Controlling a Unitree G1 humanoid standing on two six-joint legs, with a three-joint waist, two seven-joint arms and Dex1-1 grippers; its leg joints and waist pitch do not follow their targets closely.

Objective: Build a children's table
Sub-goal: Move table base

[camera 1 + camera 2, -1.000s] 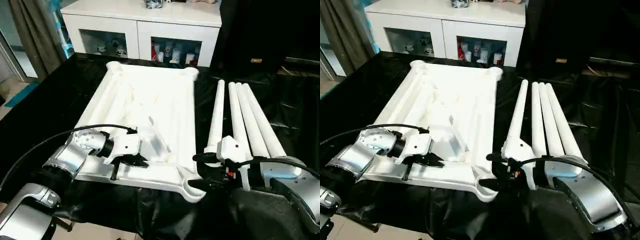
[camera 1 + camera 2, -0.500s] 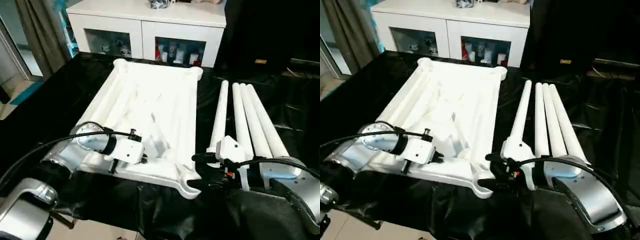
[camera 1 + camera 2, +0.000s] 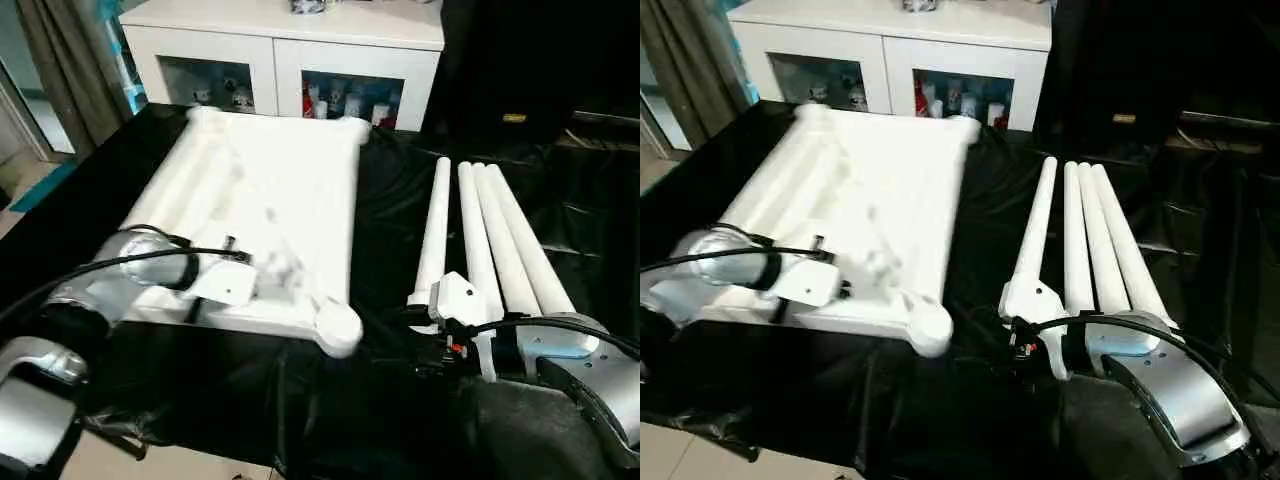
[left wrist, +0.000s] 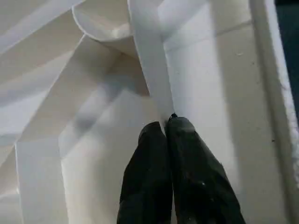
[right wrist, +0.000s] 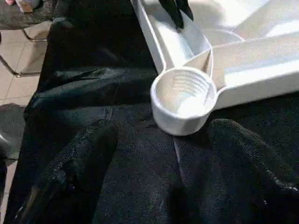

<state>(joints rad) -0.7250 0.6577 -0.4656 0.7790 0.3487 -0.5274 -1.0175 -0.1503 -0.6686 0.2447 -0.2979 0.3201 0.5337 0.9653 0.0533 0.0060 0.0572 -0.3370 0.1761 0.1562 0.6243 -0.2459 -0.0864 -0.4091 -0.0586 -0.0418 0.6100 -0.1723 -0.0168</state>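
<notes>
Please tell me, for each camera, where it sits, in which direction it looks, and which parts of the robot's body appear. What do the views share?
Head views: forward and down at the tabletop, four legs, both forearms.
Left wrist view: along the shut left gripper, pinching a rib.
Right wrist view: between the open right gripper's fingers at the corner socket.
Shared: the tabletop.

bright even light, overexposed whites, slight blur.

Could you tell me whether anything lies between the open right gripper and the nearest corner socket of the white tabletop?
Nothing visible does. The right gripper is open and faces the corner socket of the tabletop across a bare stretch of black table cover. The four legs lie off to its side, out of that path.
</notes>
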